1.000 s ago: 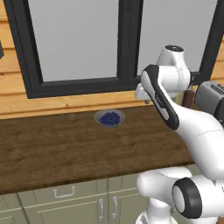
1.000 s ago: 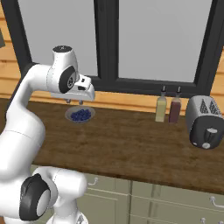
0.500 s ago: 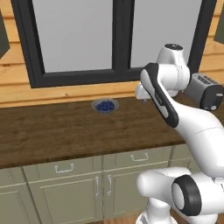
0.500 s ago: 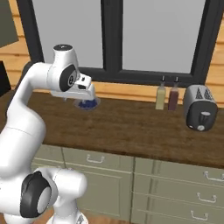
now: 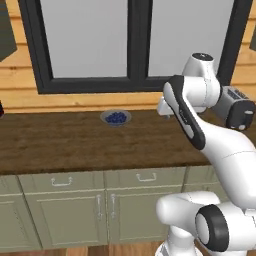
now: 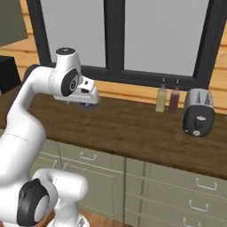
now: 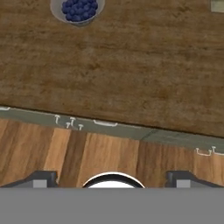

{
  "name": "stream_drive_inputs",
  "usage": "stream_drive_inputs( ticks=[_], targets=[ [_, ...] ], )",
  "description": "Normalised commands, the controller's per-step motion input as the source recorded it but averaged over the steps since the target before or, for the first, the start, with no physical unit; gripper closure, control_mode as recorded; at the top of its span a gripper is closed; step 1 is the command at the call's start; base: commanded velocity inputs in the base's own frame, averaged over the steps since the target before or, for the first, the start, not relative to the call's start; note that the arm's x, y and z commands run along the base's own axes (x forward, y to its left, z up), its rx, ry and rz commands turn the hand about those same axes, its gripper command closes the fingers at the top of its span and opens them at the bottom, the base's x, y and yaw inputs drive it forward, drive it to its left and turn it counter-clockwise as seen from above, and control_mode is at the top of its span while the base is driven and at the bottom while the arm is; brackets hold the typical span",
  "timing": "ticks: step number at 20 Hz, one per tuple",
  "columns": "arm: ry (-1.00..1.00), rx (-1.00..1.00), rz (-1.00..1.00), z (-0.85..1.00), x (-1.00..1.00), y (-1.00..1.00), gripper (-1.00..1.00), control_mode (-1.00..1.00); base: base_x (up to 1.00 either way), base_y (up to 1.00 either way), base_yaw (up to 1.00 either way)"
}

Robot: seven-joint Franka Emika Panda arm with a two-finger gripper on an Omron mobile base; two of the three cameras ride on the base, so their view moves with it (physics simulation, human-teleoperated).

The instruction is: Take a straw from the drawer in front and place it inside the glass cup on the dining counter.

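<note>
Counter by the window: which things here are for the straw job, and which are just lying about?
For the job:
- drawers under the counter; one may hold the straw
- end effector, open

Just lying about:
- bowl of blueberries
- two bottles
- toaster

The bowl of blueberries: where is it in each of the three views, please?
Left base view: bowl of blueberries left of centre, at the worktop's back edge under the window.
Right base view: mostly hidden behind the arm; a dark blue sliver shows.
Hand view: top edge, left of centre.
Shared landmark: the wooden worktop.
</note>
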Motion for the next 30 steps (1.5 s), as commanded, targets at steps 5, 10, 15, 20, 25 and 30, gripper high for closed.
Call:
stream_drive_inputs(
  ticks=[5, 10, 15, 20, 25, 30],
  targets=[
    [0.00, 0.00, 0.00, 0.00, 0.00, 0.00, -1.00, 1.00, 0.06, -0.91, 0.55],
    [0.00, 0.00, 0.00, 0.00, 0.00, 0.00, -1.00, 1.00, 0.00, -0.78, 0.63],
    [0.00, 0.00, 0.00, 0.00, 0.00, 0.00, -1.00, 1.00, 0.00, -0.84, 0.61],
    [0.00, 0.00, 0.00, 0.00, 0.00, 0.00, -1.00, 1.00, 0.00, -0.80, 0.50],
    [0.00, 0.00, 0.00, 0.00, 0.00, 0.00, -1.00, 1.00, 0.00, -0.59, 0.44],
    [0.00, 0.00, 0.15, -0.10, 0.00, -0.18, -1.00, -1.00, 0.00, -0.38, 0.25]
  ],
)
